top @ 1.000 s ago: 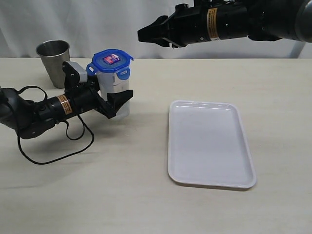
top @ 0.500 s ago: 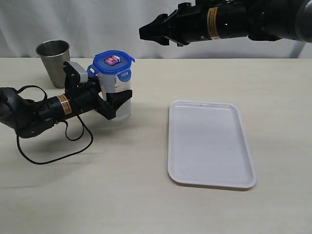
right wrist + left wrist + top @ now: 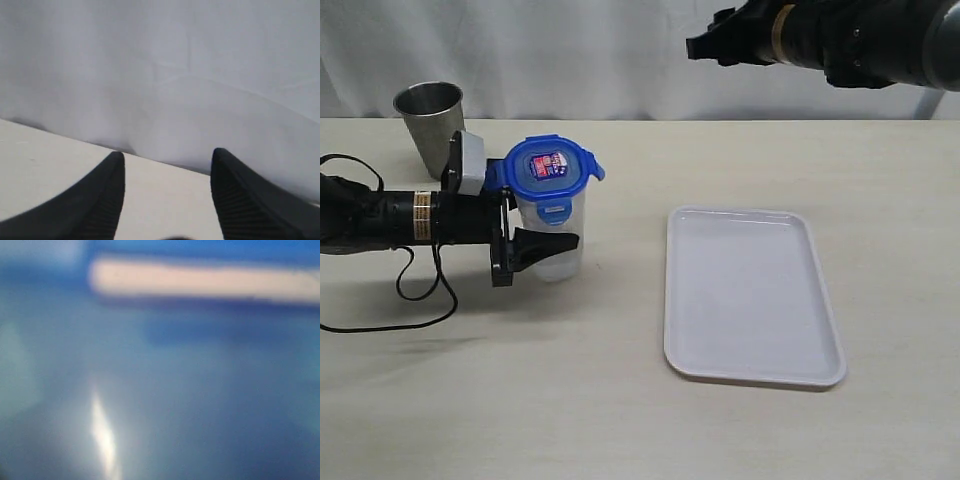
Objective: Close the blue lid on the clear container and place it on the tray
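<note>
The clear container (image 3: 556,238) stands upright left of centre, with the blue lid (image 3: 552,168) sitting on its rim, label up. My left gripper (image 3: 542,243) reaches in from the left, level with the table. It is shut on the clear container: one black finger (image 3: 542,245) crosses the container's front and the other is hidden behind it. The left wrist view is filled by a blurred blue surface, the blue lid (image 3: 200,390) seen very close. My right gripper (image 3: 705,46) hangs high at the back right, open and holding nothing (image 3: 167,155). The white tray (image 3: 750,295) lies right of the container.
A grey steel cup (image 3: 428,125) stands at the back left, just behind my left arm. A black cable (image 3: 415,290) loops on the table under that arm. A white curtain closes off the back.
My left gripper has swung level and drawn the lidded container slightly forward. My right arm has pulled back to the right, and its jaws now stand wider apart.
</note>
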{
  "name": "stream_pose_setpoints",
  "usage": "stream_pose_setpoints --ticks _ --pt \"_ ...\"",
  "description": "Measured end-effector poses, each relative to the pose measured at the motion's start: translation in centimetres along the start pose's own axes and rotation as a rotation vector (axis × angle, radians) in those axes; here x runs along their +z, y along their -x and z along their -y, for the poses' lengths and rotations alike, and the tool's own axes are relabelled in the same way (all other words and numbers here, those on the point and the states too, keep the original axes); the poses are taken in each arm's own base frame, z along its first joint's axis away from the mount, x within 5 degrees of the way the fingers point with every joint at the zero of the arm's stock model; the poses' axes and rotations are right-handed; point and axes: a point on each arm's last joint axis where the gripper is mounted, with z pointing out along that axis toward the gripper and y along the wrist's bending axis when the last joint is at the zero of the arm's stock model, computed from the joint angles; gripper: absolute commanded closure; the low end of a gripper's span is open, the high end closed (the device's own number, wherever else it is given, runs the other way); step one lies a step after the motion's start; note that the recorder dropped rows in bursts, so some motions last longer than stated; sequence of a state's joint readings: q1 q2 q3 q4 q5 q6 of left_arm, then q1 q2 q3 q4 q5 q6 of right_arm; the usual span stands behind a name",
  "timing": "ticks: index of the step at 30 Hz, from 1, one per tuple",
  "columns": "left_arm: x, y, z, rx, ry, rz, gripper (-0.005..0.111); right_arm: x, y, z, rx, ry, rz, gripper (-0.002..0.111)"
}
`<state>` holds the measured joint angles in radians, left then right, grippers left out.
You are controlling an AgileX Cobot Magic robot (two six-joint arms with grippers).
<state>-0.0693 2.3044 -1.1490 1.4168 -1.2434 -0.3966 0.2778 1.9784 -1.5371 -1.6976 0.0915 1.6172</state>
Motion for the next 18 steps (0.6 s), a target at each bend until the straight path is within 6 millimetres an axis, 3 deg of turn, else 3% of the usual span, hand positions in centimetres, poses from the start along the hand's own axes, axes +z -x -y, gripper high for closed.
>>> stream_pose_setpoints --ticks 3,6,9,13,18 --pt "0.0 0.1 0.2 -0.006 -0.036 -0.010 0.107 -0.1 -0.7 0.8 -0.004 -0.108 -0.060 0.067" --pt "-0.1 0.4 0.3 -0.013 -0.060 -0.021 0.107 -0.5 -1.2 1.9 0.009 -0.207 -0.226 0.067" --pt "-0.2 0.6 0.6 -0.018 -0.094 -0.043 0.107 -1.3 -1.0 2.7 0.034 -0.168 -0.433 0.067" --pt "-0.3 0.7 0.9 -0.006 -0.140 -0.055 0.107 -2.5 0.0 2.7 0.150 0.108 -0.599 0.067" --pt "-0.3 0.8 1.0 -0.004 -0.148 -0.054 0.107 -4.1 1.3 0.0 0.303 0.568 -0.630 0.055"
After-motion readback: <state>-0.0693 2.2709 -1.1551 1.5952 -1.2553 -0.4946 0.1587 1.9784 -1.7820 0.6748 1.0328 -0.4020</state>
